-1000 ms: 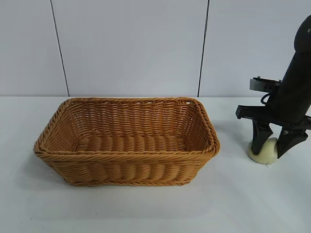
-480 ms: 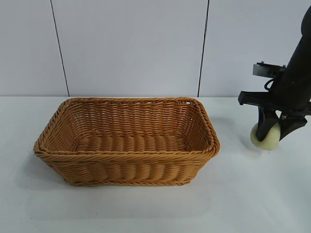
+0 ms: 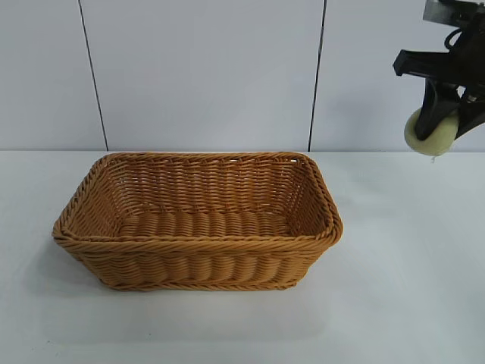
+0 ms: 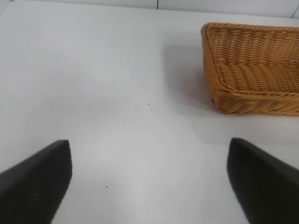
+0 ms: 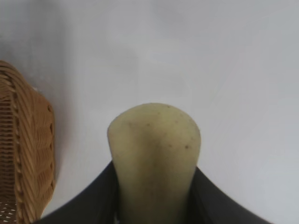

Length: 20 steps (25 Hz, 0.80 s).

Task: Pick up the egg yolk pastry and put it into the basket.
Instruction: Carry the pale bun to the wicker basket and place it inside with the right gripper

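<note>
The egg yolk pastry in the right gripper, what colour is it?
Pale cream-yellow egg yolk pastry, faintly speckled; clearest in the right wrist view.

Right arm raised, left arm parked

The right tool hangs high, pointing steeply down, fingers pinched on a load; the left tool rests higher still, fingers spread wide.

The egg yolk pastry is hanging in the air, well above the table and off to the basket's right side, apart from it. It is showing as a pale cream-yellow rounded lump, smooth and matte with faint specks. The basket is sitting upright on the table: rectangular, golden-brown wicker, sloping sides, braided rim, holding nothing.
</note>
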Tool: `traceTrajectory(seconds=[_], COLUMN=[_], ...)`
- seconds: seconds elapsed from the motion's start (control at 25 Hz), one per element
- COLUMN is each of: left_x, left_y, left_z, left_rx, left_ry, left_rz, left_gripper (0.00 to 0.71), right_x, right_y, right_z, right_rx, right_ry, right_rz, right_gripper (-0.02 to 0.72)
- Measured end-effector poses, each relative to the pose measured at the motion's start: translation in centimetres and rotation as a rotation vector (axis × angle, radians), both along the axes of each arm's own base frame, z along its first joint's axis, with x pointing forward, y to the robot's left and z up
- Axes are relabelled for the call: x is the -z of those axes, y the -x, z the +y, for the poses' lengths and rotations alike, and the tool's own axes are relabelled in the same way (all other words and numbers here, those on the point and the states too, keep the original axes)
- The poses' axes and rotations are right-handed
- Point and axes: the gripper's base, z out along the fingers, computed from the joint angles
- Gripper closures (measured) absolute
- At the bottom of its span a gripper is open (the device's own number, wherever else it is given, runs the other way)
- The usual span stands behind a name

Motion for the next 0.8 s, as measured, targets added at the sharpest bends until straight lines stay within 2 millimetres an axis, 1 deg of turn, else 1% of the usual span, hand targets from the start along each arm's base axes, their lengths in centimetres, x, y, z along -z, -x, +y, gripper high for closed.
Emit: traceTrajectory(seconds=[0.2, 0.32, 0.4, 0.52, 0.68, 0.8], left_x=[0.0, 0.0, 0.0, 0.0, 0.0, 0.0], left_y=[0.0, 0.0, 0.0, 0.0, 0.0, 0.0], left_z=[0.0, 0.0, 0.0, 0.0, 0.0, 0.0], left_rx=[0.000, 0.000, 0.000, 0.000, 0.000, 0.000], left_ry=[0.000, 0.000, 0.000, 0.000, 0.000, 0.000], left_rz=[0.000, 0.000, 0.000, 0.000, 0.000, 0.000], left_gripper=[0.015, 0.015, 0.015, 0.015, 0.014, 0.014], right_x=[-1.1, -2.4, -3.3, -4.2, -4.3, -4.4], right_y=[0.2, -0.2, -0.4, -0.3, 0.5, 1.5], right_z=[0.4, 1.4, 2.8, 5.7, 9.3, 12.6], right_rx=[-0.035, -0.076, -0.114, -0.189, -0.282, -0.368], right_ry=[-0.030, -0.053, -0.057, -0.066, -0.074, -0.082], right_rz=[0.006, -0.022, -0.054, -0.085, -0.102, -0.112], right_gripper=[0.493, 0.493, 0.493, 0.493, 0.493, 0.493])
